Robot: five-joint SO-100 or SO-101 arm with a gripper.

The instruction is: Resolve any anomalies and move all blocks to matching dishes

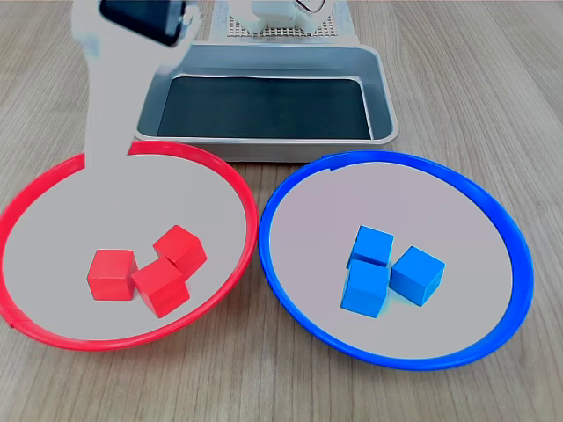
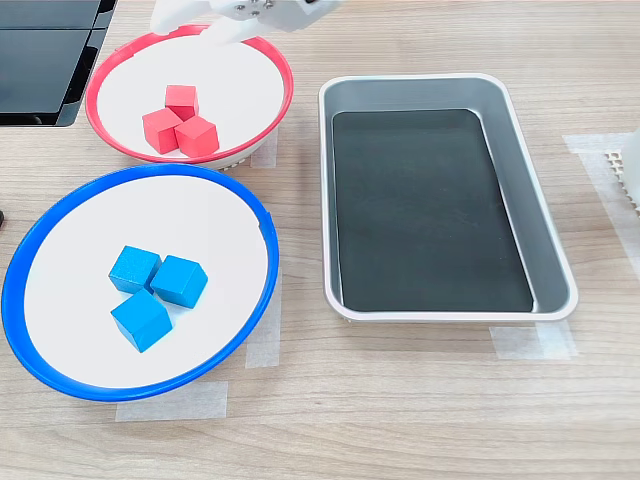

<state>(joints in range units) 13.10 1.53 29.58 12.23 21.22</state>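
Note:
Three red blocks lie clustered in the red-rimmed dish. Three blue blocks sit together in the blue-rimmed dish. My white gripper hovers over the far rim of the red dish, at the second exterior view's top. Its fingers look spread apart, with nothing between them. In the first exterior view the arm comes down at the upper left, above the red dish's back edge.
An empty rectangular metal tray with a dark bottom stands beside the dishes. A black device lies at the second exterior view's top left. A white mesh base sits behind the tray. Tape patches mark the wooden table.

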